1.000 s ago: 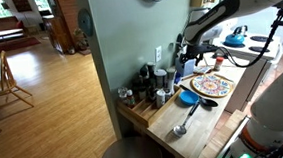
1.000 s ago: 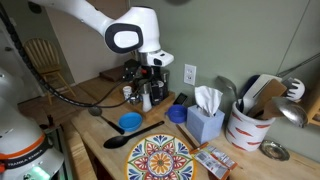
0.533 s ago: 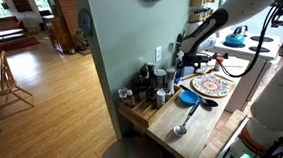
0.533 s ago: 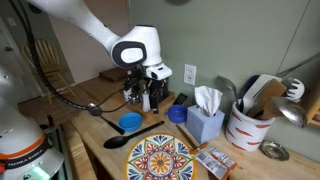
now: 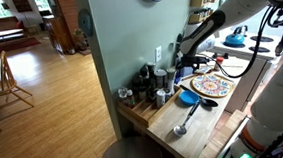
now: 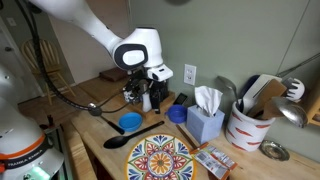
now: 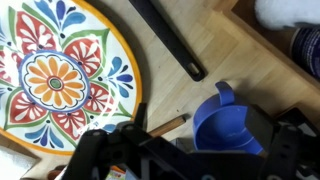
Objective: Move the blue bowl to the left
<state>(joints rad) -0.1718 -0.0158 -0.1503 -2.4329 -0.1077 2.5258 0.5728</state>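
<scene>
The small bright-blue bowl (image 5: 188,99) (image 6: 130,122) sits on the wooden counter in both exterior views, next to the large patterned plate (image 5: 213,84) (image 6: 158,159) (image 7: 60,75). My gripper (image 5: 184,66) (image 6: 143,98) (image 7: 190,152) hangs at the back of the counter near the jars, above and behind the bowl and not touching it. Its fingers look spread and empty. The wrist view shows no clear sight of the bowl.
A small blue cup with a tab handle (image 6: 177,114) (image 7: 232,125) sits below my fingers in the wrist view. A black spoon (image 6: 120,140) lies beside the bowl. There are jars (image 5: 147,87), a blue tissue box (image 6: 205,123), a utensil crock (image 6: 247,122) and a teal kettle (image 5: 237,37).
The arm moved mostly down over the past second. The bowl has not moved.
</scene>
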